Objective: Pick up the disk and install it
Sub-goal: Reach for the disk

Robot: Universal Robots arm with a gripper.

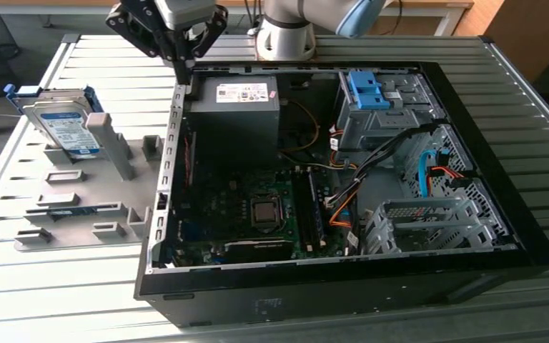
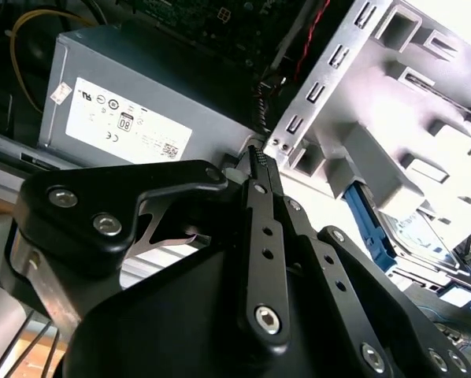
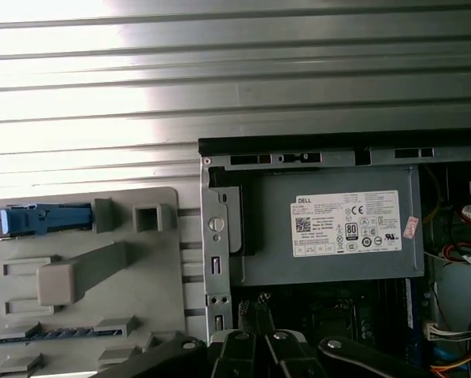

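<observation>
- Above the far corner of the open computer case [image 1: 351, 293], at the exterior view's left: the gripper [image 1: 184, 71], fingers [image 2: 261, 169] pressed together, nothing between them.
- Right by the fingertips: the case's perforated side wall and the grey power-supply box [image 1: 241, 107], white sticker facing up.
- Outside the case, on the grey fixture rack [image 1: 83, 189] at the exterior view's left: the disk [image 1: 60, 125], well apart from the gripper.
- Standing on edge in a rack slot, top leaning toward the exterior view's left, labelled face toward the camera.
- Long axis seemingly rising out of the slot, with the blue carrier bracket [image 1: 26, 91] across the top edge.
- In the first wrist view, edge-on from above as a blue strip along the rack's border.
- Inside the case: motherboard [image 1: 255, 207], and toward the exterior view's right a grey drive cage [image 1: 379, 121] topped by a blue clip [image 1: 368, 89].
- Underneath everything: a ribbed metal table [image 1: 65, 286].
</observation>
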